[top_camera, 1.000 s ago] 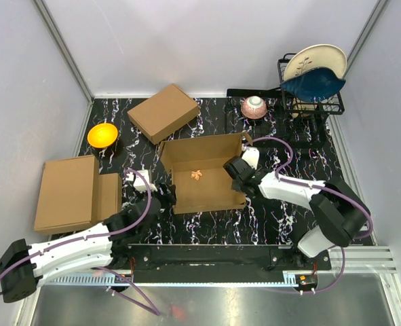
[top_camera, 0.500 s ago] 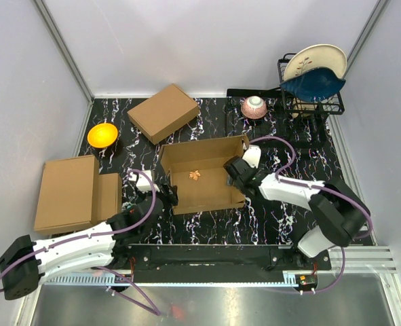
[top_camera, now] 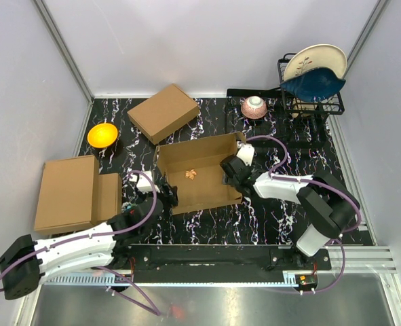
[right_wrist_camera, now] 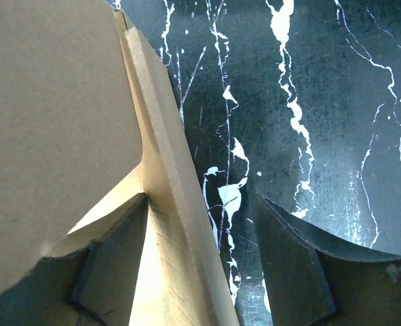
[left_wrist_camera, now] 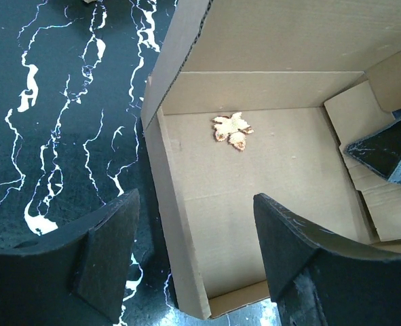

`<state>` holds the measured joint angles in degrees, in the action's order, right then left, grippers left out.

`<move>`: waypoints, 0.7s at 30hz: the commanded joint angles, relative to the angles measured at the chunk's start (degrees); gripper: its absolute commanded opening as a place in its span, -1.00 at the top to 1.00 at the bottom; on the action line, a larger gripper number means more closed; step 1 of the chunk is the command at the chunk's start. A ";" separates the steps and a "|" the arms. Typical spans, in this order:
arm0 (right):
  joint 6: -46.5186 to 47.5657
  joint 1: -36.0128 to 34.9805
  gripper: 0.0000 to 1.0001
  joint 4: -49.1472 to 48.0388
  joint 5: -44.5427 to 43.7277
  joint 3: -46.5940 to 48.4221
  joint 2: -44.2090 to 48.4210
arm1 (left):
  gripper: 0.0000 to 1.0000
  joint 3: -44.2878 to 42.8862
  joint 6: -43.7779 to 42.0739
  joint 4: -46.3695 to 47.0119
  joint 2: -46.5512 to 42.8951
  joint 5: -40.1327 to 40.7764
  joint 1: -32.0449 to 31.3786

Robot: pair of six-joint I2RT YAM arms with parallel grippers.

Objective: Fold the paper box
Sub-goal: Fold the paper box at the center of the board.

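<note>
The paper box (top_camera: 197, 178) sits mid-table with its walls raised and a small leaf sticker (left_wrist_camera: 232, 129) on its floor. My left gripper (top_camera: 165, 193) is open and straddles the box's left wall (left_wrist_camera: 180, 251): one finger (left_wrist_camera: 108, 251) is outside over the table, the other (left_wrist_camera: 302, 258) inside. My right gripper (top_camera: 228, 170) is open astride the right wall (right_wrist_camera: 169, 224). Its inner finger (right_wrist_camera: 112, 265) lies against the cardboard, and its outer finger (right_wrist_camera: 295, 265) stands clear of the wall over the table. That inner finger (left_wrist_camera: 390, 153) also shows in the left wrist view.
A closed brown box (top_camera: 163, 112) and an orange bowl (top_camera: 102, 134) lie at the back left. A flat cardboard slab (top_camera: 68, 193) lies at the left edge. A pink bowl (top_camera: 254, 106) and a dish rack (top_camera: 312, 102) with plates stand at the back right.
The right gripper has opened wider and shifted left, and the box has slid and turned slightly left with it. The left gripper has stayed open at the left wall.
</note>
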<state>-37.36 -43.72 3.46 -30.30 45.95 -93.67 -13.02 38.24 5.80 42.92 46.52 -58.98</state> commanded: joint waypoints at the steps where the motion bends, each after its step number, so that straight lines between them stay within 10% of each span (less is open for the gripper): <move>1: 3.08 1.18 -0.40 -2.94 1.47 0.80 -1.16 | -0.41 0.10 -0.97 3.78 1.46 -0.20 -0.26; 6: 3.88 2.94 -0.20 -5.13 3.49 1.68 -4.50 | -0.41 -0.17 -1.15 3.51 1.73 -0.56 -0.26; 14: 6.33 4.26 1.00 -0.66 7.28 4.23 -7.32 | -0.40 -0.43 -0.45 3.25 3.05 -0.82 -0.17; 21: 5.90 4.17 1.00 14.19 -0.62 8.28 -7.50 | -0.40 -0.43 -0.36 5.09 4.80 -0.99 -0.26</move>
<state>-31.99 -39.94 4.82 -25.89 53.58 -100.09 -12.95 37.54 6.72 46.76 45.76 -58.98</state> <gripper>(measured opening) 0.035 0.705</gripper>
